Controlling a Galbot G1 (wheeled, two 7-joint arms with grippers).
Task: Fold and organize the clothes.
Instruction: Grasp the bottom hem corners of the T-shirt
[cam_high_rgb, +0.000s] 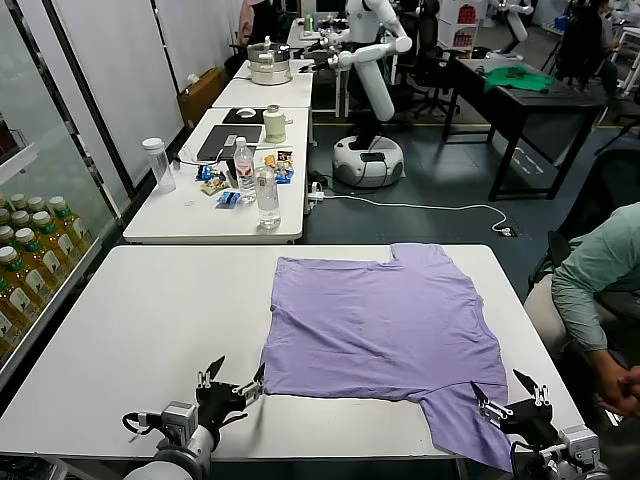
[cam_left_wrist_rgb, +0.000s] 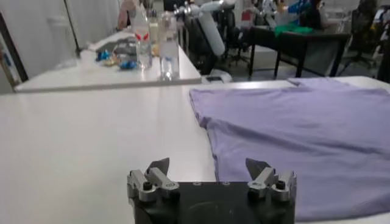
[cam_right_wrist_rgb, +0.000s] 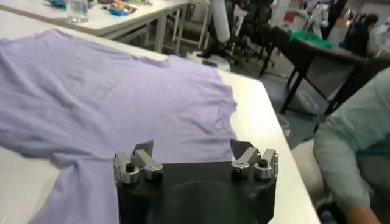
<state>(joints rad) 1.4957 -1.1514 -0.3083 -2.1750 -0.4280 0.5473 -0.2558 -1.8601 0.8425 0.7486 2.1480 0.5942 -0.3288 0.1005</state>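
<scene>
1. The left gripper (cam_high_rgb: 232, 383) sits low at the near edge of the head view, on the robot's left, pointing forward and slightly inward.
2. Its jaws stand wide apart with nothing between them; the left wrist view shows the same gripper (cam_left_wrist_rgb: 210, 170) with both dark fingertips (cam_left_wrist_rgb: 159, 165) raised and separated.
3. The right gripper (cam_high_rgb: 510, 392) sits low at the near right corner of the head view, pointing forward.
4. Its jaws are likewise spread wide and hold nothing; in the right wrist view this gripper (cam_right_wrist_rgb: 194, 149) shows two separated fingertips (cam_right_wrist_rgb: 144, 148) above its black body.
5. Both wrists are roughly level.
</scene>
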